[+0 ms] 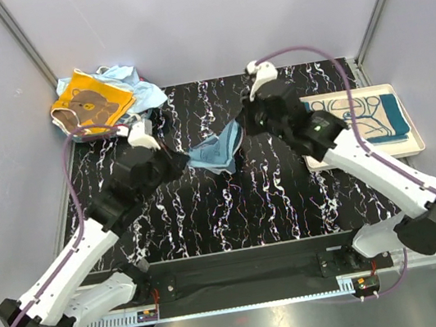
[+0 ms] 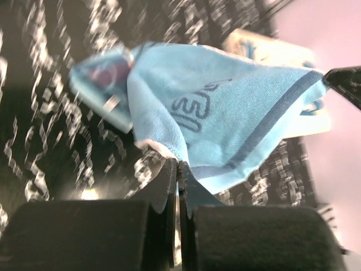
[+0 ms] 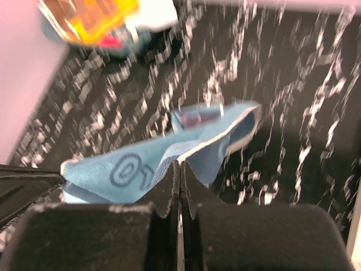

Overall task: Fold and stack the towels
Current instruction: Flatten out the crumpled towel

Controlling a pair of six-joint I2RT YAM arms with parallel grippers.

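progress, early: teal towel (image 1: 370, 119) folded on tray (image 1: 415, 145) at right; blue towel (image 1: 218, 150) slung above mid surface (image 1: 234, 211), an edge clamped in left claw (image 1: 183, 162) and right claw (image 1: 242, 127) alike, fold unfinished; bear towel (image 1: 93, 105) and others heaped back-left, unfolded.

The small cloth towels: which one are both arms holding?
The light blue printed towel, pinched mid-table; the orange-yellow bear towel lies back-left, the teal towel on the cream tray.
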